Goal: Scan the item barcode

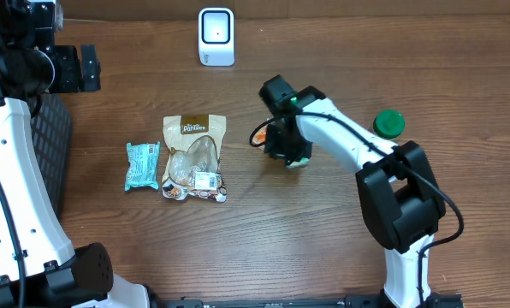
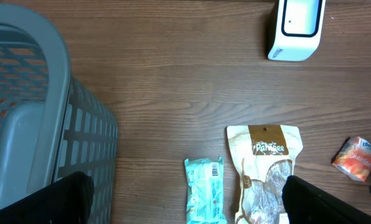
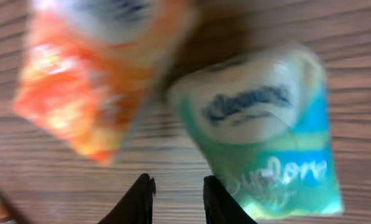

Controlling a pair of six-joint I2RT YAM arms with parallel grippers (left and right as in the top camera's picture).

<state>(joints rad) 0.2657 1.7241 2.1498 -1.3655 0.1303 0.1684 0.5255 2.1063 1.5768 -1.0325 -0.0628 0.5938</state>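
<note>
Right gripper (image 3: 179, 200) narrowly parted, empty; orange packet (image 3: 92, 81) at 11 o'clock, teal tissue pack (image 3: 266, 130) at 1 o'clock.

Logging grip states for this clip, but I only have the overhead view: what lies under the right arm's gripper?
Observer: Two packs side by side: an orange packet and a teal-and-white tissue pack.
Operator: Is it gripping either one?
Observer: No. The right gripper has its fingers slightly apart, with only bare table showing between them.
Operator: And the other arm?
Observer: The left gripper is wide open and holds nothing.
</note>
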